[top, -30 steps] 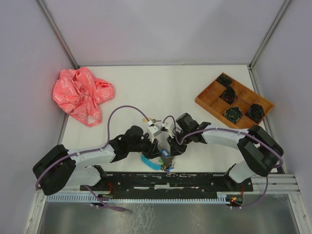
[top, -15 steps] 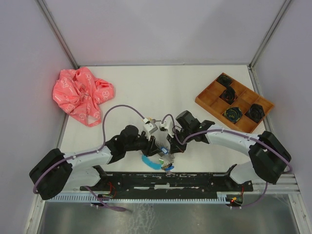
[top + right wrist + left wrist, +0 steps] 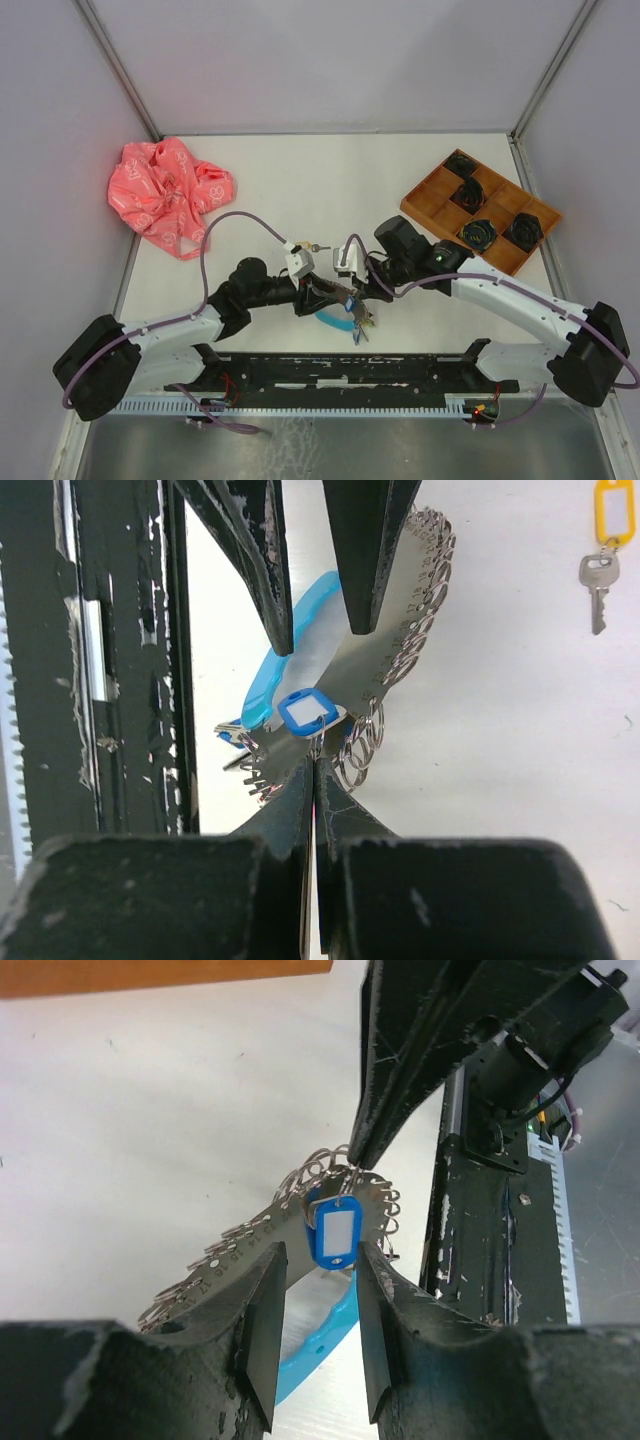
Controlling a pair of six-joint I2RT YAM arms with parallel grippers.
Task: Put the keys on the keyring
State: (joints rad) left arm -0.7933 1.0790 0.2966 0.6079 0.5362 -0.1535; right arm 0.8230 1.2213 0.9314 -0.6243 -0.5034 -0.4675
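Both your arms had risen since a second earlier, meeting near the front edge of the surface [image 3: 300, 190]. Your left gripper [image 3: 319, 1260], its arm stretched low, held its part-open jaws at the blue-handled keyring strip [image 3: 250, 1242]. Your right gripper [image 3: 312, 765], elbow flung wide, was pinched tight at the blue tag [image 3: 305, 712] on one ring.
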